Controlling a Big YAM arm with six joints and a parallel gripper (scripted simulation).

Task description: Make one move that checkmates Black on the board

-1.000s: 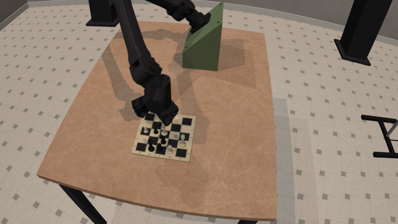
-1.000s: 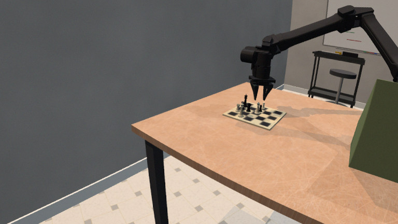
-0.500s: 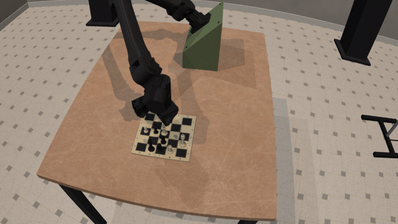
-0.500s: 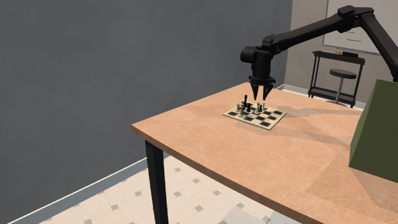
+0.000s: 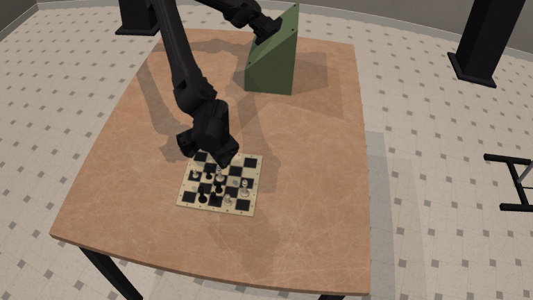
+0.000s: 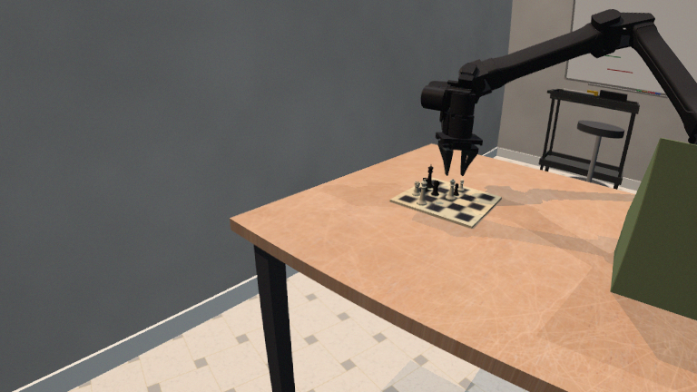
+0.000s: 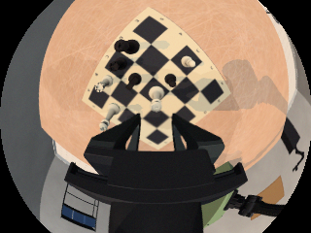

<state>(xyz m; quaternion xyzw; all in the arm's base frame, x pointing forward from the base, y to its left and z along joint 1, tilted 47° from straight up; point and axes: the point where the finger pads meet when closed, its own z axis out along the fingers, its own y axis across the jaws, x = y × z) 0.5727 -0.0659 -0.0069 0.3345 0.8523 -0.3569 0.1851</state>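
Note:
A small chessboard [image 5: 256, 189] [image 6: 465, 216] [image 7: 152, 29] lies on the wooden table, with several black and white pieces standing upright on it. My gripper [image 5: 221, 163] [image 6: 455, 171] [image 7: 155, 117] hangs above the board's far half. Its fingers are partly apart, pointing down, with nothing between them. A white piece [image 5: 218, 172] [image 6: 451, 190] [image 7: 155, 93] stands just below and ahead of the fingertips. Other white pieces [image 5: 244, 187] [image 5: 227, 200] [image 5: 194, 172] and black pieces [image 5: 201, 194] [image 5: 213, 198] stand around it. A tall black piece [image 6: 430, 174] stands at the far left of the board in the exterior view.
A large green wedge block [image 5: 273, 55] [image 6: 660, 229] stands at the back of the table [image 5: 306, 202] and carries the arm's base. Black pillars [image 5: 489, 29] stand on the floor around the table. A cart and a stool [image 6: 595, 131] stand by the far wall.

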